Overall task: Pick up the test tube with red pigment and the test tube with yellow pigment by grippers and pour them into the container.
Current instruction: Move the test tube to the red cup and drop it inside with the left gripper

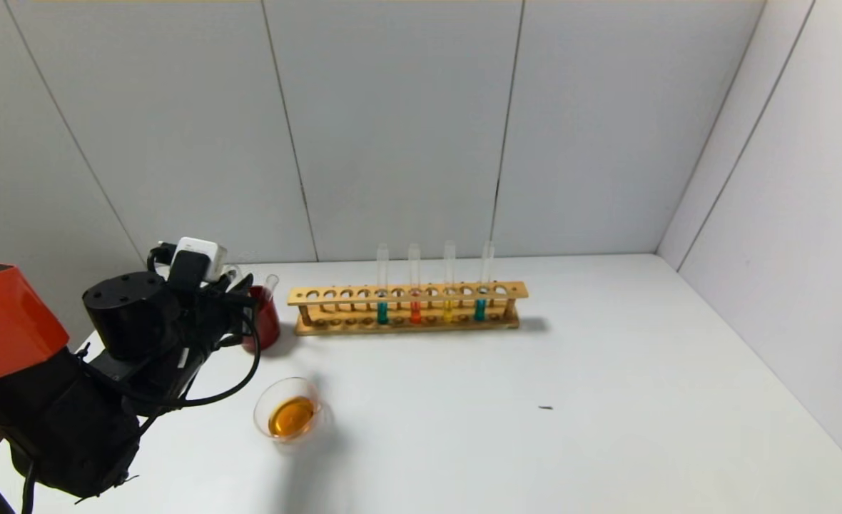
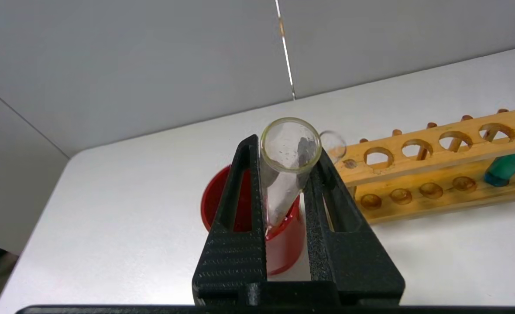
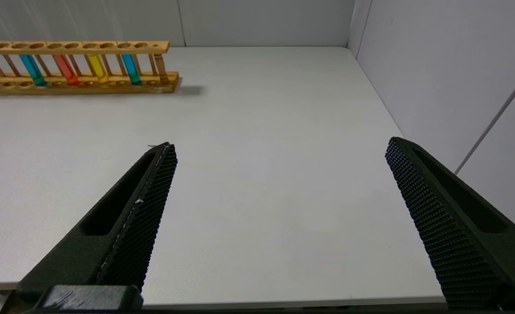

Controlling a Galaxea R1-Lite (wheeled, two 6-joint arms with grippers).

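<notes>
While four glass tubes stand upright in the wooden rack (image 1: 407,308), a fifth is pinched between the black ribbed fingers of the left gripper (image 2: 283,174) above the red cup (image 2: 257,235). That empty tube (image 2: 289,157) is clear, round-mouthed and tilted, its lower end inside the cup's rim; another empty tube (image 1: 271,283) leans in the cup. Left to right, the rack holds one teal tube (image 1: 382,311), one orange-red tube (image 1: 415,311), one yellow tube (image 1: 448,308) and a second teal tube (image 1: 479,308). A single shallow clear dish (image 1: 291,412) holding amber liquid sits on the white table (image 1: 535,428), nearer than the cup. Off to the right, the right gripper (image 3: 279,174) hangs with its textured fingers spread wide over bare table.
</notes>
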